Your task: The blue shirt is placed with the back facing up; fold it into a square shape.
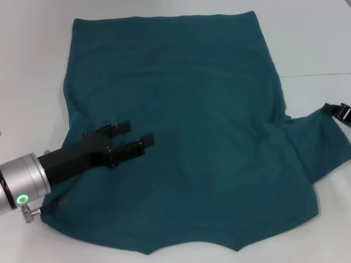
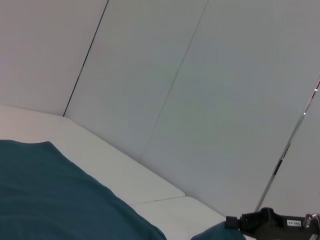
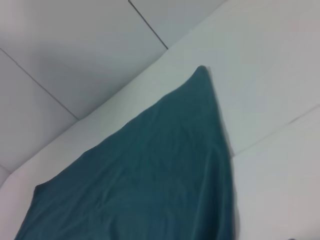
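The blue shirt (image 1: 186, 137) lies spread flat on the white table, with its wide hem away from me. My left gripper (image 1: 134, 135) hovers low over the shirt's left part, open, with nothing between its fingers. At the right edge, my right gripper (image 1: 335, 111) sits at the tip of the right sleeve (image 1: 321, 139), which rises toward it, and appears shut on the cloth. The left wrist view shows the shirt (image 2: 55, 200) and, farther off, the right gripper (image 2: 265, 220) touching a raised bit of cloth. The right wrist view shows the shirt, the table and the wall.
The white table (image 1: 33, 82) runs past the shirt on every side, with a seam line (image 1: 318, 74) at the right. A pale panelled wall (image 2: 200, 90) stands behind the table.
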